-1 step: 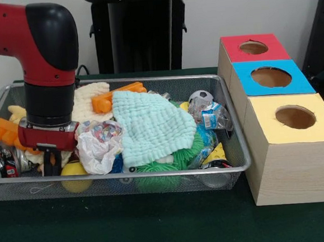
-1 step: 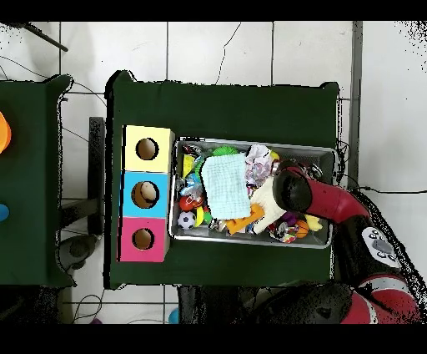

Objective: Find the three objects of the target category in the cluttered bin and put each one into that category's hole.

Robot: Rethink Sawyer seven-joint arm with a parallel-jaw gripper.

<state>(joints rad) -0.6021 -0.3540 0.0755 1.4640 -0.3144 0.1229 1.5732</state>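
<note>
My gripper (image 1: 52, 162) hangs low over the left end of the wire mesh bin (image 1: 239, 143), just above a crushed can (image 1: 2, 164) and a yellow ball (image 1: 75, 174). The bin's front rim hides its tips. Beside it lies a crumpled white wrapper (image 1: 98, 145). A mint green cloth (image 1: 151, 127) covers the bin's middle, over a green spiky ball (image 1: 161, 168). Also inside are an orange plastic toy (image 1: 115, 96), a cream cloth (image 1: 91, 101), a small soccer ball (image 1: 200, 98) and a crushed plastic bottle (image 1: 212, 117). In the overhead view the arm (image 2: 293, 189) covers the bin's (image 2: 329, 150) right part.
Three boxes with round holes stand in a row right of the bin: a red-topped box (image 1: 253, 47) farthest back, then a blue-topped box (image 1: 271, 77), and a yellow-topped box (image 1: 295, 117) nearest. The overhead view shows the same yellow box (image 2: 147, 149), blue box (image 2: 145, 194) and red box (image 2: 143, 239) left of the bin.
</note>
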